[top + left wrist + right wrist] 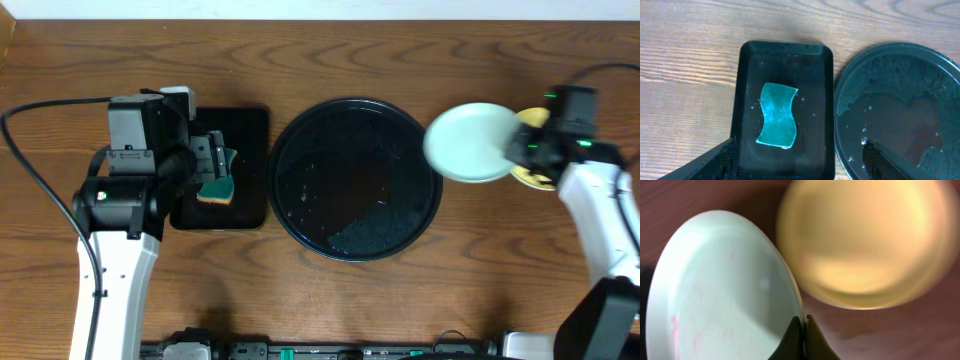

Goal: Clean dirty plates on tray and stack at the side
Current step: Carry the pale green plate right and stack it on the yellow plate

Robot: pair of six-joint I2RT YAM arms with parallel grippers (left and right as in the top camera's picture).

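My right gripper (522,140) is shut on the rim of a pale mint-blue plate (470,142) and holds it in the air over the right edge of the round black tray (290,160). In the right wrist view the mint plate (720,290) shows faint red streaks and my fingertips (803,322) pinch its edge. A pale yellow plate (867,245) lies on the wood beneath, partly hidden under my right arm (540,178). The tray is wet and holds no plates. My left gripper (797,165) is open above a green sponge (777,115).
The sponge (218,185) lies in a small rectangular black tray (250,130) left of the round tray (940,65). Bare wood-grain tabletop lies around both trays.
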